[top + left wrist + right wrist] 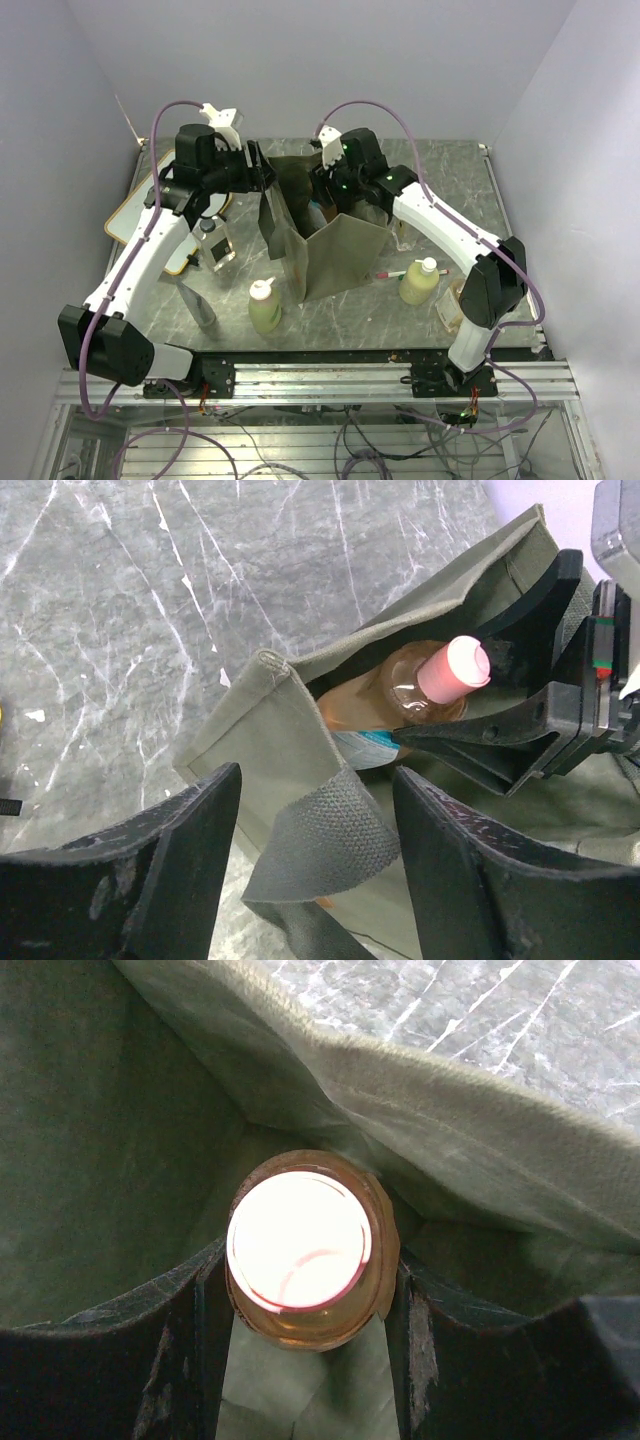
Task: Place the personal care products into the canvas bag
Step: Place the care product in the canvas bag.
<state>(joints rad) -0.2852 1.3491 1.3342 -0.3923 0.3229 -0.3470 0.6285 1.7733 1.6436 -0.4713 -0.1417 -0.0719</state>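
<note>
bottle [395, 690] upright in canvas bag [450, 1140], cap [298, 1240] up, right gripper [306, 1290] clamped on it, left gripper [318, 800] apart

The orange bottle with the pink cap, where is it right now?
In the right wrist view the orange bottle is pinched between the right gripper fingers, down inside the open top of the green canvas bag, towards its far side.
</note>
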